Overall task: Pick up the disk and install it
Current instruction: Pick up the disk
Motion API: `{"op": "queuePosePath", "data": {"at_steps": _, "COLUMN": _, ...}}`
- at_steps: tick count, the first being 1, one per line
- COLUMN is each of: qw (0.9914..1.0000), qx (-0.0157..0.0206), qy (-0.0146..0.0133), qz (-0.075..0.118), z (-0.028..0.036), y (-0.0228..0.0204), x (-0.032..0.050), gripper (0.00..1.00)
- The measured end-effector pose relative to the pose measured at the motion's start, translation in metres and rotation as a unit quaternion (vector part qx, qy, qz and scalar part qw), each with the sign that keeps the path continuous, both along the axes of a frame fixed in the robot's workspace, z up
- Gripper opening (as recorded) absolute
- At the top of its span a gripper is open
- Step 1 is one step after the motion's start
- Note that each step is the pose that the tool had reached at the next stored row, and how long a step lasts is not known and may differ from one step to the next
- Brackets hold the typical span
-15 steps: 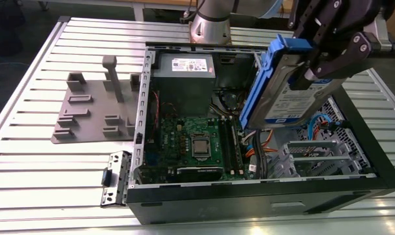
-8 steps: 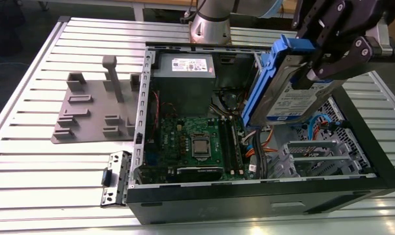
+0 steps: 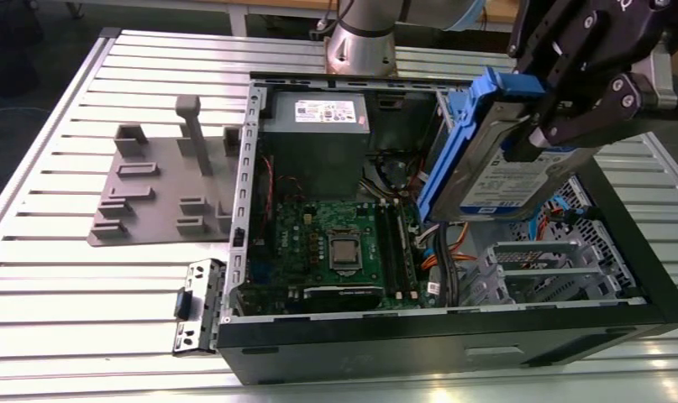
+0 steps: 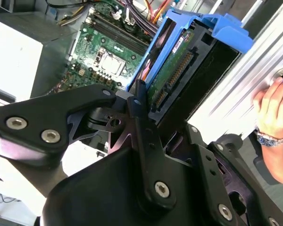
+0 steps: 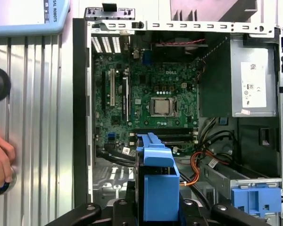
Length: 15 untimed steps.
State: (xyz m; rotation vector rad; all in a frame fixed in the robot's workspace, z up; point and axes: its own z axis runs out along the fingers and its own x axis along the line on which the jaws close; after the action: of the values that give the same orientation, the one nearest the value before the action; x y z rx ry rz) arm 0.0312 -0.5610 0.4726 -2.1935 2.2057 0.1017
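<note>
Starting at the exterior view's left, a grey moulded plastic fixture tray (image 3: 160,189) lies on the ribbed aluminium bench (image 3: 59,285). A small black metal bracket (image 3: 198,306) lies nearer the camera, just beside the case's front corner. Next comes the open black-and-silver computer case (image 3: 451,344), lying on its side. Inside it a large grey power supply (image 3: 316,138) with a white label sits at the far end, and a green motherboard (image 3: 328,243) covers the floor.

Further right, the black pincer (image 3: 540,134) is clamped on the upper end of the flat silver disk (image 3: 507,180), which has a white-and-blue label and a bright blue plastic caddy. The disk hangs tilted in the air above the case's right-hand part, its lower end over the orange cables. It is well clear of the bench and, as far as we can tell, touches nothing inside. Below it and to the right stands the bare metal drive cage (image 3: 540,269).

We judge the pickup done and the carry toward the bay in hand. Seating the disk calls for squaring the tilted caddy with the cage and clearing the cables.

In the first wrist view a person's hand (image 5: 0,162) rests on the bench outside the case.
</note>
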Motion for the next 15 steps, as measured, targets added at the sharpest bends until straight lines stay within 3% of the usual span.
{"op": "queuePosePath", "data": {"at_steps": 6, "qw": 1.00000, "qx": 0.0000, "qy": 0.0000, "qz": 0.000, "z": -0.0010, "y": -0.0132, "x": 0.0013, "gripper": 0.36}}
{"op": "queuePosePath", "data": {"at_steps": 15, "qw": 1.00000, "qx": -0.0001, "qy": 0.0000, "qz": 0.000, "z": -0.0015, "y": -0.0196, "x": 0.0046, "gripper": 0.36}}
